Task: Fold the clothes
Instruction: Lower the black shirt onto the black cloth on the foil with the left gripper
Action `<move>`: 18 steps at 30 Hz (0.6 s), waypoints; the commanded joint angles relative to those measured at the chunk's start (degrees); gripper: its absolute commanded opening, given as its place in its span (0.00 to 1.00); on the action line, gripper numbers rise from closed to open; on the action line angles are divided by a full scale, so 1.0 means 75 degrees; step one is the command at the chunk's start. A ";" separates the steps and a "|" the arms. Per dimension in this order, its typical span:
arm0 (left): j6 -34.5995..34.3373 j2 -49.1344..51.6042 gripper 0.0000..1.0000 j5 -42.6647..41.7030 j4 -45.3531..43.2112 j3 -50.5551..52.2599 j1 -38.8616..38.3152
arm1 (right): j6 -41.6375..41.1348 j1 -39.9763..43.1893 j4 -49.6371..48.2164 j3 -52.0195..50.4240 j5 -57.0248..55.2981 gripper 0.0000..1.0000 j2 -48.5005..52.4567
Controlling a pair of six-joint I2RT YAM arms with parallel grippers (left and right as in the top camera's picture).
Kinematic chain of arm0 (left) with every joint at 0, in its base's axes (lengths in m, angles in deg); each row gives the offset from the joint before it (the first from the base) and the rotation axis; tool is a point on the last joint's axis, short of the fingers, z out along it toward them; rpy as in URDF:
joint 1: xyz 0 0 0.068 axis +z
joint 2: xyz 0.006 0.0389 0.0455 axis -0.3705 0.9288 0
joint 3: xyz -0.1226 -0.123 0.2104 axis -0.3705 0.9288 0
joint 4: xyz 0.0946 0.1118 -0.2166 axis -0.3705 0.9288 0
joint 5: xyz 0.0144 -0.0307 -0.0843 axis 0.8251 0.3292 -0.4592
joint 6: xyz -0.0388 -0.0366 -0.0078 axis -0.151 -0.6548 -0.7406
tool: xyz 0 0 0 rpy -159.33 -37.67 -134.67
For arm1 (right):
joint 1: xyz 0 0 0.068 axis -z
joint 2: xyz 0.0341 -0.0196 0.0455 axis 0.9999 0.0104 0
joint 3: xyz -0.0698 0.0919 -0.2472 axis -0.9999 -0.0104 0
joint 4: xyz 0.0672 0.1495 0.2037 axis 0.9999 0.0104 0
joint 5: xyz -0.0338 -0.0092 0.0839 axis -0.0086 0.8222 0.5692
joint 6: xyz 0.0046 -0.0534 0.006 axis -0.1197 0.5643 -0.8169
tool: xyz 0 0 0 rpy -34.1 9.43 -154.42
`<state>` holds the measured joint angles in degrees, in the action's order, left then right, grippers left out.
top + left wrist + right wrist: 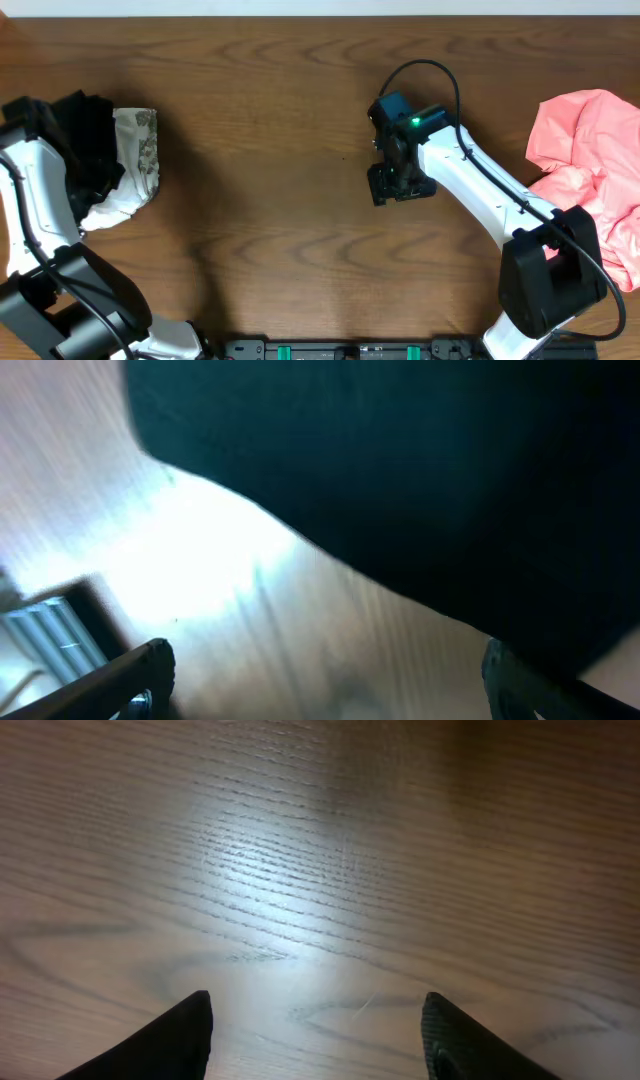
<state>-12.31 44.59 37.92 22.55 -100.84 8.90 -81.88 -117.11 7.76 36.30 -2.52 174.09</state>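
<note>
A black garment (85, 125) lies on a white-grey patterned garment (138, 160) at the table's left edge. My left gripper (95, 175) is over that pile; in the left wrist view its fingers (325, 675) are spread wide with nothing between them, and black fabric (400, 470) fills the upper frame just beyond them. A salmon-pink garment (590, 165) lies crumpled at the right edge. My right gripper (398, 190) hovers over bare wood in the middle of the table, open and empty (318, 1035).
The brown wooden table (280, 150) stretches between the two piles. The arm bases and a black rail (340, 350) sit at the front edge. The right arm's white link (480, 190) crosses toward the pink garment.
</note>
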 commanded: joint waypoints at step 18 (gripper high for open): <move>0.0644 -0.1157 0.98 -0.1212 -0.0944 0.0210 0.0023 | 0.0085 0.0058 -0.0137 0.0020 -0.0105 0.67 -0.0006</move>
<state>-8.88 39.11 29.16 14.07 -99.18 8.90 -81.71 -117.11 6.82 36.30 -2.70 174.09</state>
